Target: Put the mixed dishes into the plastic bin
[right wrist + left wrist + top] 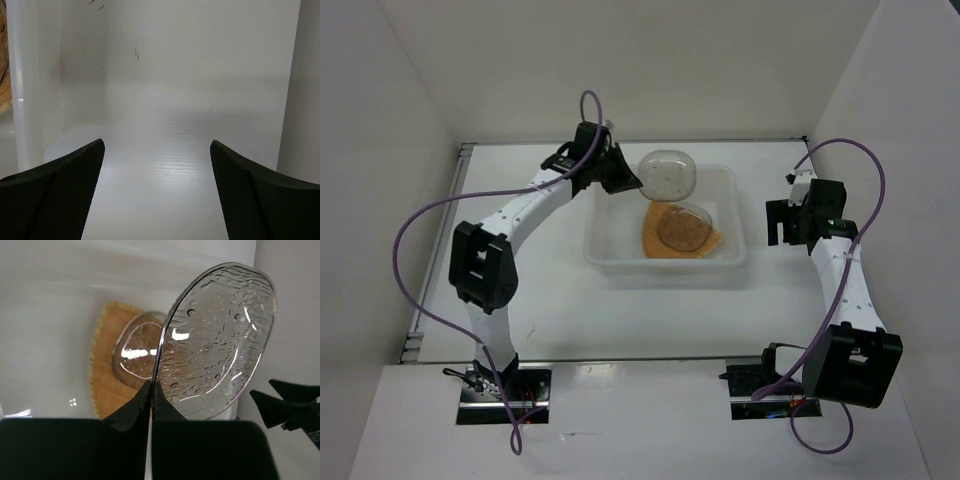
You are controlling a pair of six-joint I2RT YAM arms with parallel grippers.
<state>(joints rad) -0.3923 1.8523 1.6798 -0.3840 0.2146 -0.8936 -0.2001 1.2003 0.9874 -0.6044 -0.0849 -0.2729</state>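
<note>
Round clear dish (pixel 215 345): transparent glass or plastic, can't tell which; glossy, w/ fine ripple relief, small raised dots and bright specular spots. Second clear dish (pixel 137 350): same transparent glossy look, smoother centre. Tan-orange rounded-triangle plate (pixel 102 380): matt, fine woven texture, ribbed edge. Translucent white rectangular plastic bin (pixel 660 268): smooth, semi-gloss, milky walls. White table (pixel 620 320): smooth, low sheen w/ soft reflections. Left gripper (pixel 151 390) fingers (pixel 130 412): black, smooth, matt. Right gripper (pixel 157 145) fingers (pixel 60 195): black, matt, fine dotted grain on inner faces. Arm links (pixel 535 205): white smooth plastic shells; joints black, matt. Purple cable (pixel 884 195): smooth sheath.
</note>
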